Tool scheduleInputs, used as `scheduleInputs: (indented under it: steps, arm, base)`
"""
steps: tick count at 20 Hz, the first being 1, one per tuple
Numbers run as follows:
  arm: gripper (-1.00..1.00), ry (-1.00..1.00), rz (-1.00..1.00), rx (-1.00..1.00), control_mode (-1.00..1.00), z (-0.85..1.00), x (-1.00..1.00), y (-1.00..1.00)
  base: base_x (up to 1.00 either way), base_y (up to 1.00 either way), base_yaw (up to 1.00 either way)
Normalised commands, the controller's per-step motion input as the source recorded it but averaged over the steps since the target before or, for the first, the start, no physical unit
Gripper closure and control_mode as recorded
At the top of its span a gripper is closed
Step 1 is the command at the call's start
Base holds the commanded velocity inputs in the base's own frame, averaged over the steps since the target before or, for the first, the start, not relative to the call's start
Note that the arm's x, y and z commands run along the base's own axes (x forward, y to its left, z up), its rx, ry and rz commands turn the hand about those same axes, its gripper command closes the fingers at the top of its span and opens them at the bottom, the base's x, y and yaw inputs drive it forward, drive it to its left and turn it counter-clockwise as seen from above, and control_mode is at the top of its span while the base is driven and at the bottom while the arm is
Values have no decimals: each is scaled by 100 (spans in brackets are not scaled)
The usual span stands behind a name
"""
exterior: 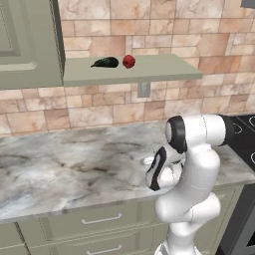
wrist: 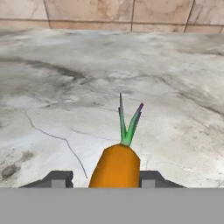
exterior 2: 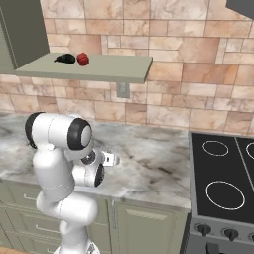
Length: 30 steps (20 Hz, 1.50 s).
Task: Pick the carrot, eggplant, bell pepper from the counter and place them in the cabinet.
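Since the carrot [wrist: 114,166] sits squarely between the two dark fingertips [wrist: 59,178] in the hand view, the gripper [wrist: 103,179] is judged to be closed on it, with the thick orange end held and the green stem pointing away from the hand. A grip of this kind is suited to carrying the carrot stem first toward the shelf. In the base views the hand is seen tucked low in front of the arm's body, above the near part of the counter [exterior: 60,169], so the carrot is being held over the stone rather than resting on it, as far as can be judged.

Beyond the gripper, marbled counter is seen, then the tiled wall. Higher and farther off, to the gripper's left, the cabinet [exterior: 134,72] shelf is found, and on it the eggplant [exterior: 105,63] and the pepper [exterior: 129,61] have been set side by side, just apart, near the shelf's back. They appear to have been placed there as finished parts of the task.

One carrot, one eggplant and one pepper are counted: two on the shelf, one in the grip.
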Motion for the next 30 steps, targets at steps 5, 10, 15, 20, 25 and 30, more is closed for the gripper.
scheduleInputs:
  steps: [5,10,15,20,25,30]
  arm:
    - [100,15,0,16,-100,29,-57,-27]
    - [100,30,0,10,-100,100,-37,-37]
    - [100,50,-2,8,-100,100,-52,-52]
    - [100,65,-9,13,-100,100,-32,-82]
    - [100,45,-4,15,-100,100,-37,-100]
    - [100,10,-2,7,-100,100,-66,-59]
  base:
    - [0,0,0]
    - [0,0,0]
    - [0,0,0]
    - [0,0,0]
    - [0,0,0]
    - [0,0,0]
